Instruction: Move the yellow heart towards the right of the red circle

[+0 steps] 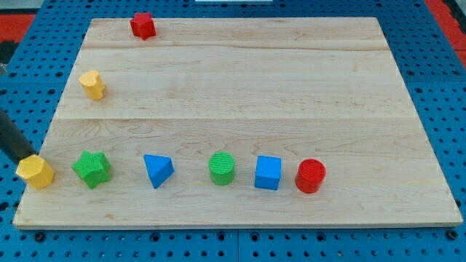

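The yellow heart lies near the board's left edge, in the upper half. The red circle stands far from it, at the right end of the bottom row. My rod comes in from the view's left edge, and my tip sits at the bottom left corner. There it touches, or nearly touches, the top left side of a yellow hexagon. The tip is well below and left of the yellow heart.
The bottom row, left to right after the yellow hexagon, holds a green star, a blue triangle, a green circle and a blue cube. A red star sits at the board's top edge. The wooden board lies on blue pegboard.
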